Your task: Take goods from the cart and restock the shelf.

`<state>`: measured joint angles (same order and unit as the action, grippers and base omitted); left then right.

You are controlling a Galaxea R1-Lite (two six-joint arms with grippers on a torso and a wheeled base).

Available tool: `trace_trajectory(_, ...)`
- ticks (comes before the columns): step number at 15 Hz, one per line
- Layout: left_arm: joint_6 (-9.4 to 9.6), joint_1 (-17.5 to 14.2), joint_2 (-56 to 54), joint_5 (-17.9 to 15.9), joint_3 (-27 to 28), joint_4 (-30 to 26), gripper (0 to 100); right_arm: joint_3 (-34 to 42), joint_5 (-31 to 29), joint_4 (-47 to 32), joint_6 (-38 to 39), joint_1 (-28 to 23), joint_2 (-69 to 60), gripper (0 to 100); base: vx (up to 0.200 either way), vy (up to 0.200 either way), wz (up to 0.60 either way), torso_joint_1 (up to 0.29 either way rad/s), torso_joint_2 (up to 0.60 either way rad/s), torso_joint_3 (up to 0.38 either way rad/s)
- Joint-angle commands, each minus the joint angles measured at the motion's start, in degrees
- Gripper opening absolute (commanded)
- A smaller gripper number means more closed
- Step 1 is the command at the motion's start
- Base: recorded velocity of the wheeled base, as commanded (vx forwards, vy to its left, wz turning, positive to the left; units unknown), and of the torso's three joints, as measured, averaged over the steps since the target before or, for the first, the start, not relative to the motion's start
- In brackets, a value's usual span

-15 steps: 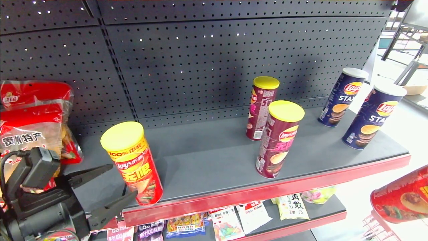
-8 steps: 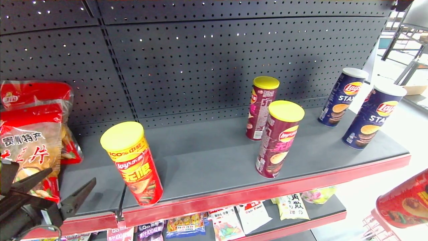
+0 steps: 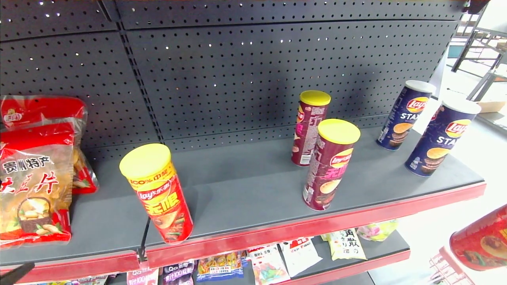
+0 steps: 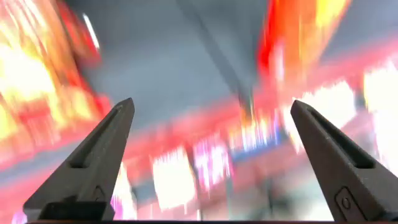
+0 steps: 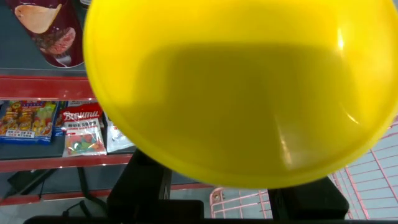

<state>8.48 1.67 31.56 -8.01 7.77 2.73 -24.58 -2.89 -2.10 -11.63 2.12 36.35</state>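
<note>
A red chips can with a yellow lid (image 3: 158, 194) stands upright near the front left of the grey shelf (image 3: 245, 198). One dark fingertip (image 3: 16, 273) of my left gripper pokes in at the head view's bottom left corner, below the shelf edge. In the left wrist view my left gripper (image 4: 212, 102) is open with nothing between its fingers. My right gripper (image 5: 227, 193) is shut on another red can; its yellow lid (image 5: 242, 87) faces the wrist camera. That can (image 3: 481, 241) hangs tilted at the lower right, below and in front of the shelf.
Two maroon cans (image 3: 330, 166) (image 3: 311, 126) stand mid-shelf, two navy cans (image 3: 404, 114) (image 3: 441, 136) at the right end. Red snack bags (image 3: 33, 186) fill the left end. Small packets (image 3: 269, 265) lie on the lower shelf. A pink wire cart (image 3: 443, 269) sits bottom right.
My open left gripper has drawn back down and to the left, away from the red can on the shelf, almost out of the head view. The held can has sunk slightly.
</note>
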Motion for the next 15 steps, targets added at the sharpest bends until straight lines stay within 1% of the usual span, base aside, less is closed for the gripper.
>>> trace_trajectory(1, 2.59, 0.00, -9.85, 0.10, 6.47, -7.04, 100, 0.05, 0.08, -0.01, -0.06, -0.01, -1.02, 0, 0.000, 0.000, 0.00, 0.000, 0.00, 0.000)
trace_trajectory(2, 3.03, 0.00, -9.33, 0.19, 6.74, -6.95, 100, 0.14, 0.08, -0.10, -0.06, -0.01, -1.02, 0, 0.000, 0.000, 0.00, 0.000, 0.00, 0.000)
trace_trajectory(4, 5.05, 0.00, -9.50, 0.27, 6.74, -6.95, 100, 0.32, 0.08, 0.08, -0.06, -0.01, -1.02, 0, 0.000, 0.000, 0.00, 0.000, 0.00, 0.000)
trace_trajectory(8, 7.60, 0.00, -10.03, 0.19, 6.82, -6.95, 100, 0.85, 0.16, 0.25, -0.15, 0.16, -1.20, 0, 0.000, 0.000, 0.00, 0.000, 0.00, 0.000)
trace_trajectory(9, 8.04, 0.00, -10.12, 0.19, 6.65, -6.95, 100, 0.93, 0.25, 0.16, -0.15, 0.16, -1.55, 0, 0.000, 0.000, 0.00, 0.000, 0.00, 0.000)
trace_trajectory(12, 8.39, 0.00, -10.64, 0.10, 6.38, -7.04, 100, 1.11, 0.25, -0.10, -0.15, 0.16, -2.07, 0, 0.000, 0.000, 0.00, 0.000, 0.00, 0.000)
trace_trajectory(14, 9.18, -0.09, -10.29, 0.19, 6.21, -7.13, 100, 1.29, 0.16, 0.16, -0.15, 0.16, -1.99, 0, 0.000, 0.000, 0.00, 0.000, 0.00, 0.000)
trace_trajectory(15, 9.27, -0.09, -10.38, 0.19, 6.21, -7.13, 100, 1.29, 0.16, 0.16, -0.15, 0.16, -1.99, 0, -0.200, 0.000, 0.00, 0.002, 0.00, 0.002)
